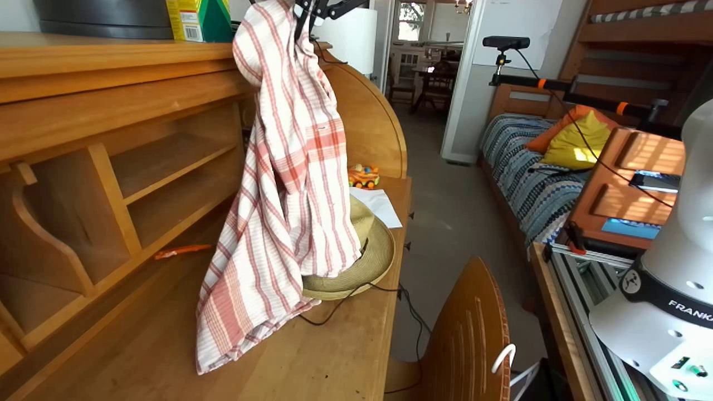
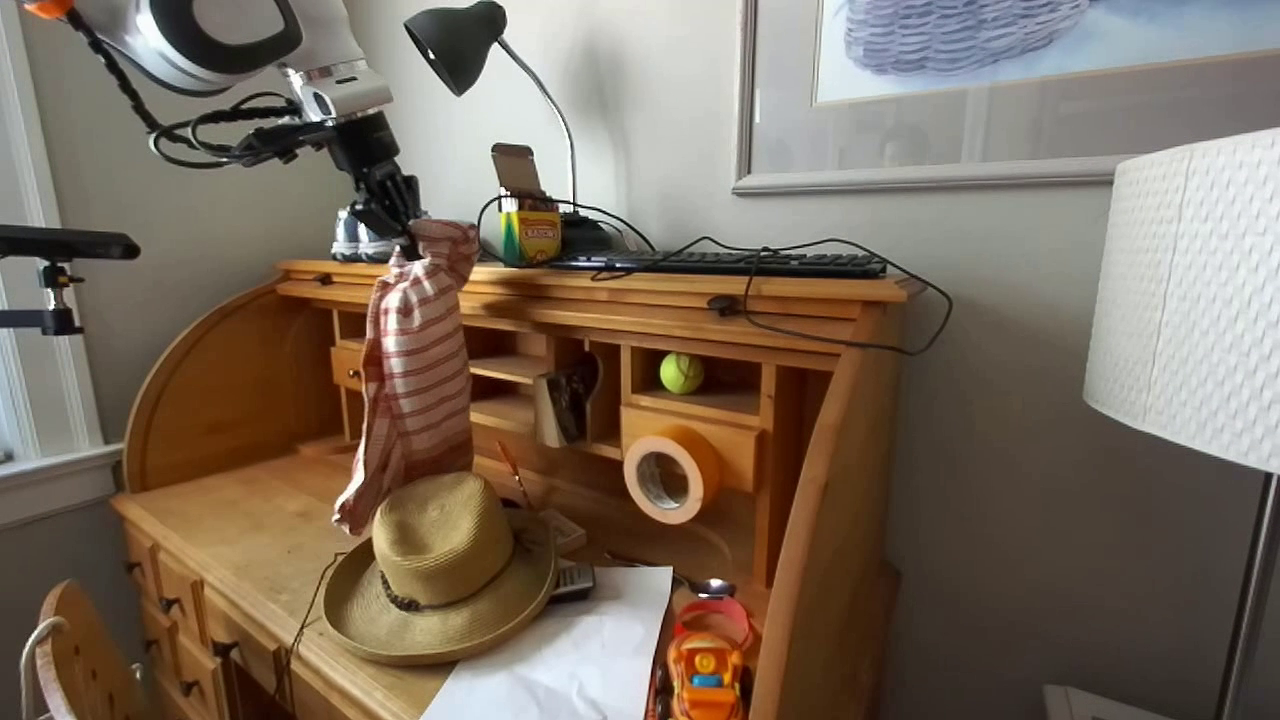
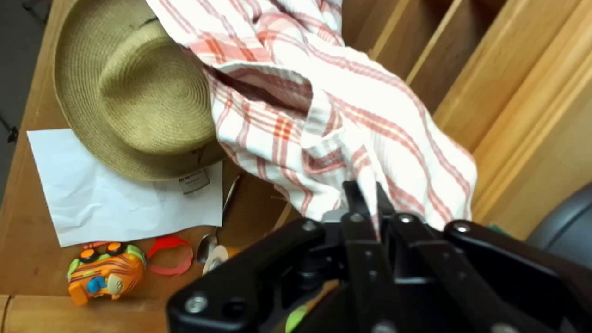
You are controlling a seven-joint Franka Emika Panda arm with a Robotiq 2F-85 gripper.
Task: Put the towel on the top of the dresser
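Note:
The red and white striped towel (image 1: 289,167) hangs limp from my gripper (image 1: 302,25). In the wrist view my gripper (image 3: 365,199) is shut on a pinched fold of the towel (image 3: 393,111). In an exterior view the gripper (image 2: 408,240) holds the towel (image 2: 425,370) around the height of the top board, in front of the dresser's (image 2: 640,285) cubbyholes. The towel's lower end hangs beside the straw hat (image 2: 440,550), down near the desk surface; I cannot tell if it touches. The dresser's flat top also shows in an exterior view (image 1: 111,55).
On the top board stand a crayon box (image 2: 532,235), a black lamp (image 2: 455,45), a keyboard (image 2: 780,262) with a loose cable, and shoes (image 2: 355,240). On the desk lie white paper (image 3: 125,199) and a toy car (image 3: 108,273). A wooden chair (image 1: 473,334) stands in front.

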